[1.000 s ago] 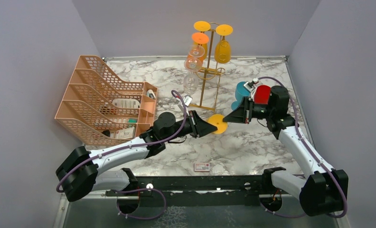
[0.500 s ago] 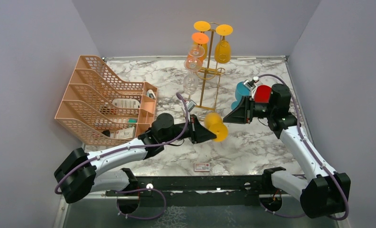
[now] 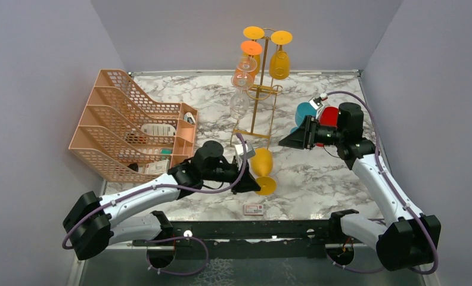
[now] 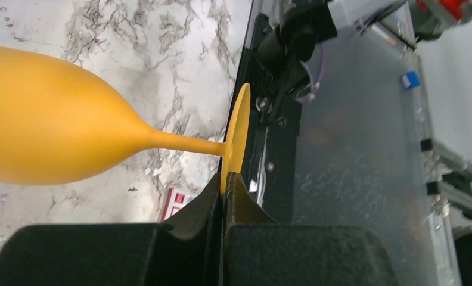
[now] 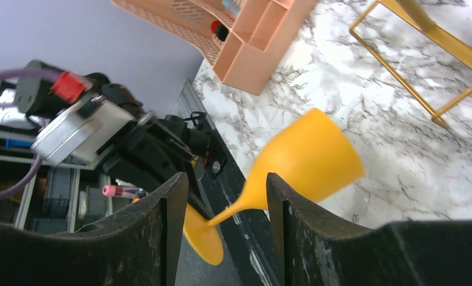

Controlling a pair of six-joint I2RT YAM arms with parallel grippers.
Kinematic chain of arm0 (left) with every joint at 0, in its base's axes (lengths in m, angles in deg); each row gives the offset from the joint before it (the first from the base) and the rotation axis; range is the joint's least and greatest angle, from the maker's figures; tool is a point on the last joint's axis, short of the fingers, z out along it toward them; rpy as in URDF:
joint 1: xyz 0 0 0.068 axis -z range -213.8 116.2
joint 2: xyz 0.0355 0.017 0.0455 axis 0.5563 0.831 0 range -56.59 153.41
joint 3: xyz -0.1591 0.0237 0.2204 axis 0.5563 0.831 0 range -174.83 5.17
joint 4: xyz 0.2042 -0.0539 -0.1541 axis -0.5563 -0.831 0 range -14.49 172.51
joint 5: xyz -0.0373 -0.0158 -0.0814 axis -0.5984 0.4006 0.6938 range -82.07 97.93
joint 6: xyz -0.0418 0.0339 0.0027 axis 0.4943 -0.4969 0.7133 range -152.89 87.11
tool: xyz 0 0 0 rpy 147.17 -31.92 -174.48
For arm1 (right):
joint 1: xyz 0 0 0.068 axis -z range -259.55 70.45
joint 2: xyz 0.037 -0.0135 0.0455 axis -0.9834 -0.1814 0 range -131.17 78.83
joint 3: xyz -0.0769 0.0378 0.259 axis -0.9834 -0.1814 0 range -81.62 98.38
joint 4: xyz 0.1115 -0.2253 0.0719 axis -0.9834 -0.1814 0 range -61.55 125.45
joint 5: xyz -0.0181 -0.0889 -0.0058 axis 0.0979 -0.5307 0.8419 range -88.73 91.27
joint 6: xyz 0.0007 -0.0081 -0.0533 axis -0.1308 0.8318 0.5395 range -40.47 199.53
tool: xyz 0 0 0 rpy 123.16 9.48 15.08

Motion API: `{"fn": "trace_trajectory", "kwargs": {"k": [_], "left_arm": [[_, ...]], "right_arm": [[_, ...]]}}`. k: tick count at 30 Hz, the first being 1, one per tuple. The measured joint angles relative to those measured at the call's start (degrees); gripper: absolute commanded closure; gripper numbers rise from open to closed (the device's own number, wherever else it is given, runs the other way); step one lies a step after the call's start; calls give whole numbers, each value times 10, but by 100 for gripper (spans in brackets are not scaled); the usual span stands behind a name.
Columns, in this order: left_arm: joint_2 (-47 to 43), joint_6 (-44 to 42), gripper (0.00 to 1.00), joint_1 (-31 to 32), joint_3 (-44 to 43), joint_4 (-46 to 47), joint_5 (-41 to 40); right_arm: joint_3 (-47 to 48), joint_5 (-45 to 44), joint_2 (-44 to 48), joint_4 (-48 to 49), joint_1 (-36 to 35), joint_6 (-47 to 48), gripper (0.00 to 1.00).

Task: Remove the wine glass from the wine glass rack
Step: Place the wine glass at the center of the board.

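A yellow wine glass (image 3: 261,162) lies tilted above the table's middle, off the wine glass rack (image 3: 258,89). My left gripper (image 3: 254,186) is shut on the rim of its foot disc (image 4: 236,140); the bowl (image 4: 49,137) points away to the left in the left wrist view. My right gripper (image 3: 284,143) stands open to the right of the glass and apart from it. In the right wrist view the glass (image 5: 308,158) shows beyond its spread fingers (image 5: 174,202). The gold rack carries two yellow glasses, an orange one and clear ones (image 3: 245,65), hanging upside down.
A peach mesh organiser (image 3: 132,128) fills the left side. A teal cup (image 3: 304,113) and a red object (image 3: 329,116) sit behind my right wrist. A small red-and-white card (image 3: 254,208) lies near the black front rail (image 3: 251,229).
My right gripper opened and let go of the glass's foot. My left gripper closed on the foot and carried the glass toward the near edge, turning it.
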Motion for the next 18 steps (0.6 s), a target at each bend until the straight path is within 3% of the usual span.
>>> {"fn": "trace_trajectory", "kwargs": {"k": [10,13,18], "left_arm": [[-146,-280,100,0,54,-84,30],[-183,-319,100,0,92,-83,29],[-196,-361,100,0,119,-104,35]], "right_arm": [[0,-38,-15,-30,0,6,33],[0,-20,-16,-25,0,1,24],[-3,24,-21,9,0,-15,23]]}}
